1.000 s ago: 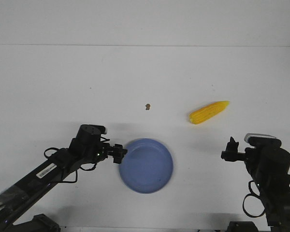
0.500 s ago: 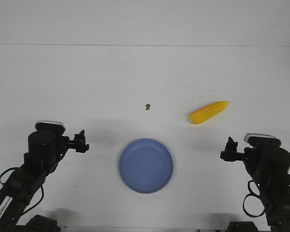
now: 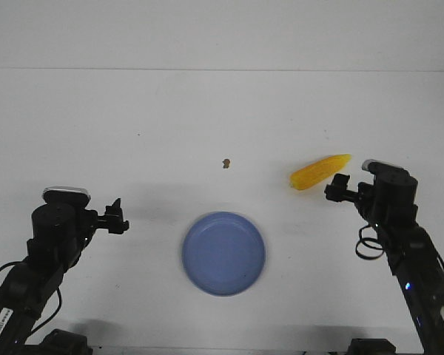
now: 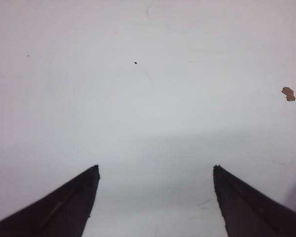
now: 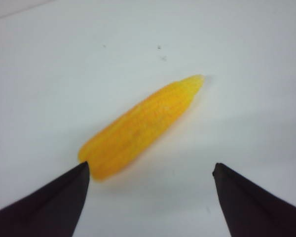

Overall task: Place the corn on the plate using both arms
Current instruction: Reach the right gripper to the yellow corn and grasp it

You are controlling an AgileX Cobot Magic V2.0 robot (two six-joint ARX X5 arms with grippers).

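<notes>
The yellow corn (image 3: 320, 171) lies on the white table at the right, tapered tip pointing right and away. It also shows in the right wrist view (image 5: 140, 127), just ahead of the open jaws. My right gripper (image 3: 337, 185) is open and empty, close to the corn's near side, and its gap shows in the right wrist view (image 5: 150, 168). The light-blue plate (image 3: 223, 253) sits empty at the front centre. My left gripper (image 3: 118, 215) is open and empty, left of the plate; in the left wrist view (image 4: 155, 168) it sees mostly bare table, with the plate's edge at the right.
A small brown speck (image 3: 226, 163) lies on the table beyond the plate, also in the left wrist view (image 4: 288, 93). The table's far edge (image 3: 222, 70) meets a white wall.
My left arm pulled back from the plate's left rim to the left. My right gripper moved forward and left, up to the corn.
</notes>
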